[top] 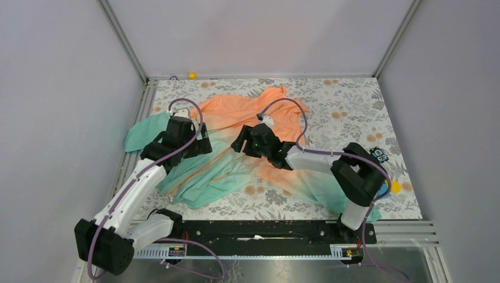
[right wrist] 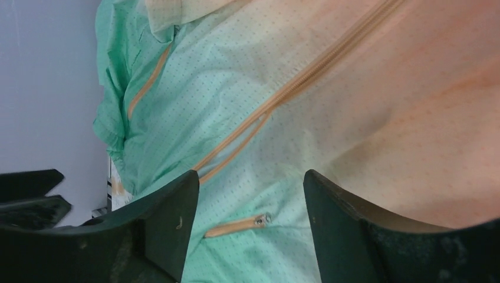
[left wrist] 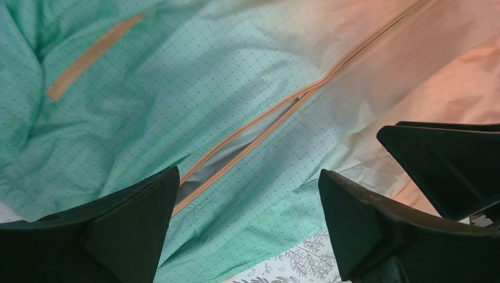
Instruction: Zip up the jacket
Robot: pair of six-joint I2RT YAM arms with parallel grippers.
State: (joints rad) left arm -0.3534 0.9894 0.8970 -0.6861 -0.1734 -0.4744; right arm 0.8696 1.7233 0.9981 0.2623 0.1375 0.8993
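Left jaws wide apart, right jaws parted too — both empty, over the jacket (top: pixel 236 112) (zipper (left wrist: pixel 354 56) partly undone).

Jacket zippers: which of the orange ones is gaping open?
The long front zipper, running diagonally: its sides part at the green end, showing grey beneath. The short pocket zipper lies flat and closed.

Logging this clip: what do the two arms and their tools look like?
The left arm and right arm match: white links between boxy black joints, with a purple cable looping over each wrist. The left tool and right tool each carry two matte black, wedge-shaped fingers. I see no markings.
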